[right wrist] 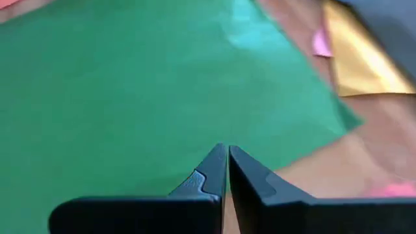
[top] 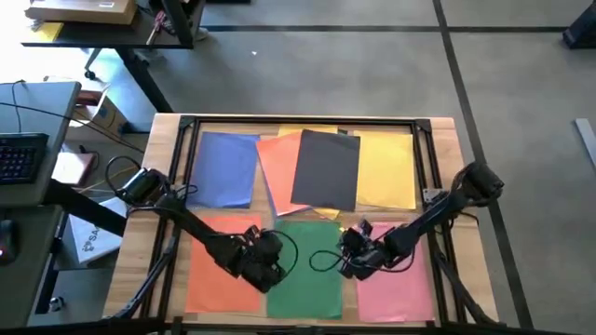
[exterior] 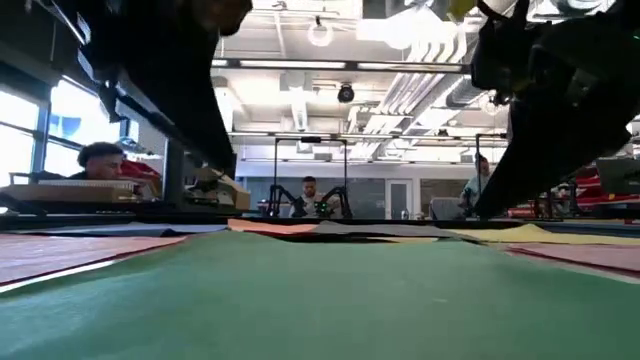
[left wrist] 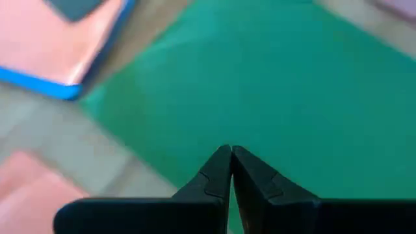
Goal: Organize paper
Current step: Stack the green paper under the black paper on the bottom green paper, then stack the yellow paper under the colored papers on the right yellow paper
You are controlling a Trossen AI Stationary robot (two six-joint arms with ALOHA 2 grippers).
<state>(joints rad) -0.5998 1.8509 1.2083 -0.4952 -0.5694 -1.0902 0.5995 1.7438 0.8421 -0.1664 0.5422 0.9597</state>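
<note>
Poised over the green paper [top: 305, 270], landmark sheet at the near middle of the wooden table [top: 447, 140]: left gripper [top: 270, 270] above its left edge, right gripper [top: 346, 261] above its right edge, both with jaws pressed shut and holding nothing. Flanked by near orange paper [top: 214, 265] and pink paper [top: 396, 279]. Beyond it, blue paper [top: 223, 167], dark grey paper [top: 326, 167] skewed across far orange paper [top: 279, 172] and yellow paper [top: 389, 167], apparently awaiting sorting by colour.
</note>
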